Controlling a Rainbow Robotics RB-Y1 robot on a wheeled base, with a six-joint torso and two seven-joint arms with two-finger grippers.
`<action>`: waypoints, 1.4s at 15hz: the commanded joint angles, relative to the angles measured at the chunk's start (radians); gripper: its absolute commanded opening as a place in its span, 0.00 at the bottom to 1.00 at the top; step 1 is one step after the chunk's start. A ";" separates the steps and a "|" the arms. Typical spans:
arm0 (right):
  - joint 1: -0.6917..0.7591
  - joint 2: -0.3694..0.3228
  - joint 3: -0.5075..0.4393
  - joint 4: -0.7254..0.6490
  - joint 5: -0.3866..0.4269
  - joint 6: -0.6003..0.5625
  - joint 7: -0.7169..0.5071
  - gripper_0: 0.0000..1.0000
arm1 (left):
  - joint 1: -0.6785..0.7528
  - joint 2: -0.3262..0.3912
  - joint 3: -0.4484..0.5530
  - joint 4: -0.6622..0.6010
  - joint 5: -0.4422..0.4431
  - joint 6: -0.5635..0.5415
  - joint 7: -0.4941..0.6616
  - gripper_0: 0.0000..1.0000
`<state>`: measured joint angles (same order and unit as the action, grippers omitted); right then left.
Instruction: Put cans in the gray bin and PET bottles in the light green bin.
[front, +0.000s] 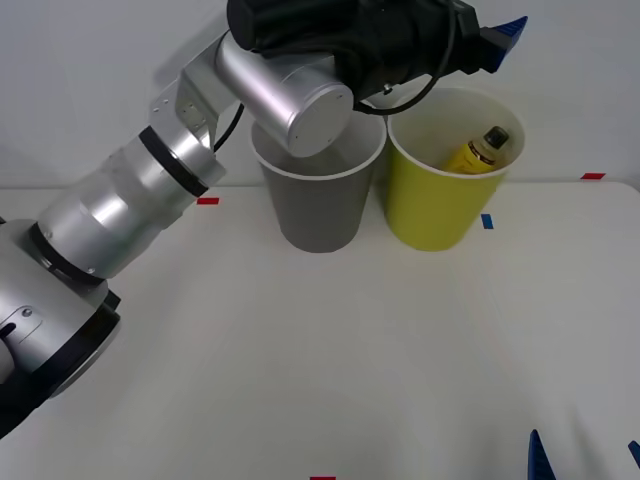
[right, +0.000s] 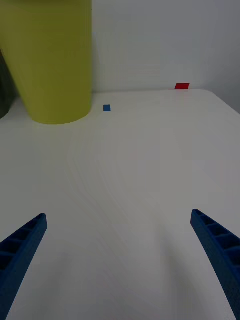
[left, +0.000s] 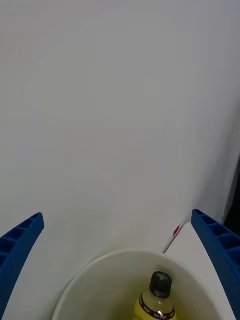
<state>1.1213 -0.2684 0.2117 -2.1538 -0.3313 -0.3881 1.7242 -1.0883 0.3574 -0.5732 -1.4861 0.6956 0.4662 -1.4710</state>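
The left arm (front: 130, 215) sweeps from 8 o'clock in the front view up to 1 o'clock, where the left gripper (front: 500, 40) hangs above the bins with its blue fingers (left: 20, 245) spread wide and nothing between them. The right gripper (right: 120, 260) rests low at 5 o'clock, also released and empty, about a hand's width above the surface.

The gray bin (front: 320, 200) stands at 12 o'clock, touching or nearly touching the light green bin (front: 440, 185) at 1 o'clock. Inside the green one the PET bottle (front: 480, 150) leans tilted against the wall, black cap uppermost; the left wrist view looks down on that cap (left: 161, 284) within the pale rim (left: 100, 270). Whether the gray bin holds any can is hard to say, since the arm's elbow covers most of its mouth.

As for risks, the elbow sits very close to the gray bin's rim, so a careless withdrawal could probably catch it and tip the bin, knocking its neighbour too. A drop in height while pulling back could likewise clip the green rim.

The white surface (front: 320, 360) carries only small tape marks: red (front: 207, 201) at 11 o'clock, blue (front: 486, 221) beside the green bin, red (front: 592, 176) at 2 o'clock. A plain pale wall (front: 100, 80) backs the scene.
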 joint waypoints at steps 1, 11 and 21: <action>0.000 0.000 0.000 0.000 0.000 0.000 0.000 1.00 | 0.223 0.183 0.110 -0.250 -0.025 0.071 -0.018 1.00; 0.000 0.000 0.000 0.000 0.000 0.000 0.000 1.00 | 0.745 0.387 0.358 -0.574 -0.081 0.074 -0.052 1.00; 0.000 0.000 0.000 0.000 0.000 0.000 0.000 1.00 | 1.479 0.199 0.506 -0.942 -0.312 -0.034 -0.068 1.00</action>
<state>1.1213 -0.2684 0.2117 -2.1537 -0.3313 -0.3881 1.7242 0.3293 0.5906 -0.0644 -2.4168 0.4439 0.4888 -1.5347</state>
